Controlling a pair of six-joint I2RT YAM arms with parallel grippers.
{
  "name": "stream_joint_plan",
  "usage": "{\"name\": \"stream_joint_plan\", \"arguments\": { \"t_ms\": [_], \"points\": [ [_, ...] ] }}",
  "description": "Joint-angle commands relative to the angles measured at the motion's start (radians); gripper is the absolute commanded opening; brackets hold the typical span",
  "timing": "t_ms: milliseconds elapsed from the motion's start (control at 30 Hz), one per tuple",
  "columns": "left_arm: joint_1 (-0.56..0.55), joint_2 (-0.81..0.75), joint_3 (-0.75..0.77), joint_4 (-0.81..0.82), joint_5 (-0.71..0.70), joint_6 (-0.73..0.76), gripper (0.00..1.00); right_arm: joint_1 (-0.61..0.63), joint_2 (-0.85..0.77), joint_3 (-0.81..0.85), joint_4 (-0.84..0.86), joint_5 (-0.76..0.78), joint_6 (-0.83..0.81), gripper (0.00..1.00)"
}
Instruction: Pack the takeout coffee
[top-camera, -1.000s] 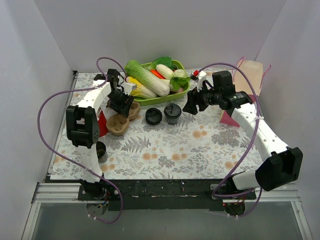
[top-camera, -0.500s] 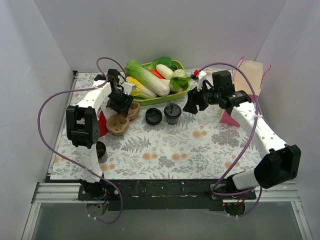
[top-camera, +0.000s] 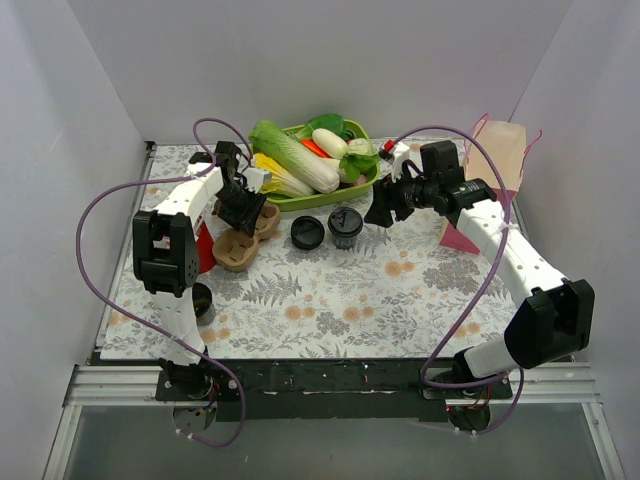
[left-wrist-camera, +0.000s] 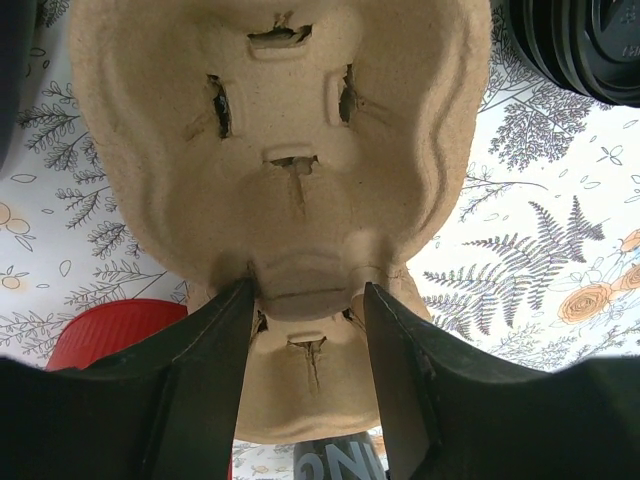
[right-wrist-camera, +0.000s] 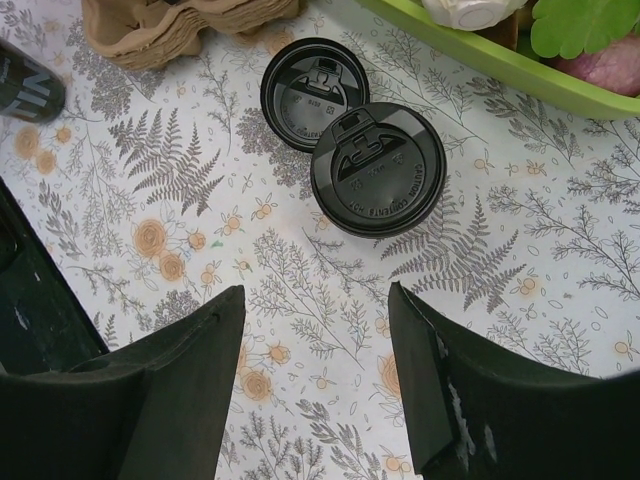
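The takeout coffee (top-camera: 345, 226), a dark cup under a round black lid (right-wrist-camera: 378, 168), stands on the flowered cloth. A second black lid (top-camera: 306, 233) (right-wrist-camera: 315, 93) lies just left of it. My right gripper (top-camera: 383, 212) (right-wrist-camera: 315, 300) hangs open right of the cup, with only cloth between its fingers. My left gripper (top-camera: 243, 208) (left-wrist-camera: 308, 290) is closing on the narrow waist of the brown cardboard carrier (top-camera: 240, 243) (left-wrist-camera: 275, 150), one finger at each side.
A green tray (top-camera: 300, 200) of vegetables stands behind the cup. A red cup (top-camera: 205, 250) (left-wrist-camera: 110, 325) is left of the carrier. A dark cup (top-camera: 200, 298) (left-wrist-camera: 335, 460) sits by the left arm. A pink bag (top-camera: 497, 150) stands at the back right.
The left jaws have narrowed slightly onto the carrier's waist. The right gripper has shifted a little left and back, still open.
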Motion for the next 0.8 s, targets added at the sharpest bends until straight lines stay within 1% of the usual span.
{"name": "stream_joint_plan", "arguments": {
  "t_ms": [0, 33, 167, 333, 367, 467, 500, 567, 600, 633, 667, 700, 733, 767],
  "points": [
    [-0.003, -0.026, -0.001, 0.003, 0.007, -0.012, 0.46, -0.009, -0.001, 0.052, 0.02, -0.015, 0.004, 0.66],
    [-0.003, -0.028, 0.006, -0.006, 0.011, -0.013, 0.42, -0.009, -0.001, 0.054, 0.017, -0.014, 0.001, 0.66],
    [-0.003, -0.035, 0.036, -0.041, 0.011, -0.02, 0.37, -0.009, -0.015, 0.076, 0.003, 0.005, -0.022, 0.66],
    [-0.003, -0.051, 0.084, -0.107, 0.031, -0.035, 0.29, -0.026, -0.02, 0.176, -0.057, 0.063, -0.087, 0.66],
    [-0.003, -0.054, 0.113, -0.118, 0.04, -0.04, 0.26, -0.03, -0.02, 0.196, -0.066, 0.074, -0.1, 0.66],
    [-0.003, -0.063, 0.162, -0.159, 0.05, -0.049, 0.21, -0.066, -0.026, 0.257, -0.101, 0.123, -0.137, 0.66],
    [-0.003, -0.074, 0.189, -0.164, 0.051, -0.049, 0.18, -0.095, -0.023, 0.276, -0.109, 0.14, -0.142, 0.65],
    [-0.003, -0.086, 0.208, -0.178, 0.051, -0.05, 0.16, -0.136, -0.015, 0.346, -0.132, 0.179, -0.131, 0.62],
    [-0.003, -0.101, 0.214, -0.179, 0.051, -0.05, 0.13, -0.183, -0.015, 0.369, -0.132, 0.187, -0.13, 0.61],
    [-0.003, -0.11, 0.214, -0.179, 0.057, -0.049, 0.11, -0.207, -0.015, 0.389, -0.132, 0.225, -0.128, 0.61],
    [-0.001, -0.12, 0.214, -0.178, 0.067, -0.052, 0.06, -0.228, -0.015, 0.432, -0.131, 0.254, -0.13, 0.6],
    [-0.003, -0.127, 0.213, -0.178, 0.077, -0.052, 0.04, -0.269, -0.012, 0.455, -0.129, 0.287, -0.133, 0.6],
    [-0.003, -0.144, 0.21, -0.175, 0.114, -0.053, 0.0, -0.291, -0.009, 0.475, -0.128, 0.375, -0.134, 0.59],
    [-0.005, -0.153, 0.207, -0.17, 0.134, -0.056, 0.0, -0.313, -0.008, 0.5, -0.125, 0.406, -0.134, 0.59]
  ]
}}
